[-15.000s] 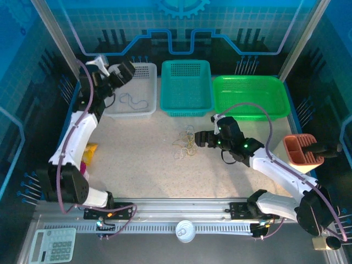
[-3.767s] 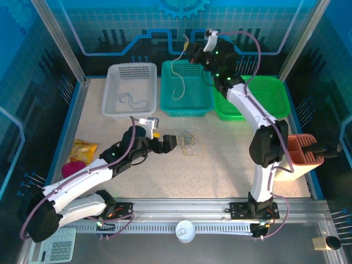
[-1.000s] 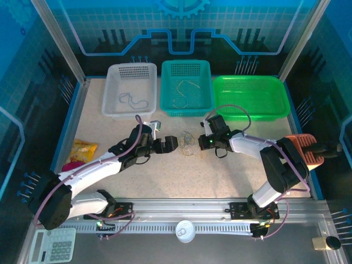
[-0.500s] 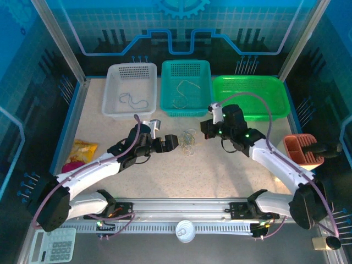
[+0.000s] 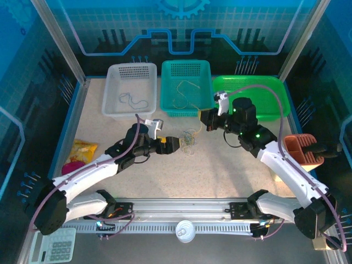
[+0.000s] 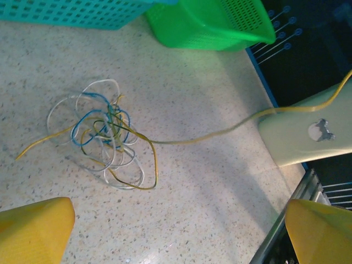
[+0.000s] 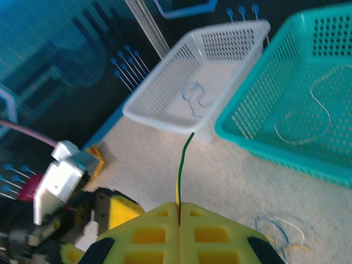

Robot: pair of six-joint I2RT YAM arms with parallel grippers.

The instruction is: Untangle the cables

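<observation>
Your left tool [image 5: 174, 144] is standing wide open and gripping nothing. Its two yellow fingertips [image 6: 34, 232] are sitting far apart at the bottom corners of the left wrist view, well above the counter [image 6: 220, 209].

The cables [image 6: 104, 132] are lying in a small loose tangle on the counter just ahead of that open tool. In the top view they are resting between your two tools, in front of the teal basket [image 5: 165, 96]. Blue, white and yellow loops are crossing one another there, and one yellow end is trailing out flat to the left.

Your right tool [image 7: 179, 212] is fully closed and pinching a single yellow cable [image 6: 220, 135]. In the left wrist view, that strand is leaving the right side of the tangle and running lengthwise left to right. It is then lifting off the counter and climbing toward the upper right edge. In the right wrist view, its short free end is sticking straight up out of the seam between the closed pads. That end is darkening to green and pointing toward the white basket [image 7: 165, 124].

A greyish cable [image 5: 133, 100] is lying curled in the white basket, and a pale cable [image 5: 184, 91] is lying looped in the teal one. The green basket [image 5: 220, 82] is sitting beside them on the right.
</observation>
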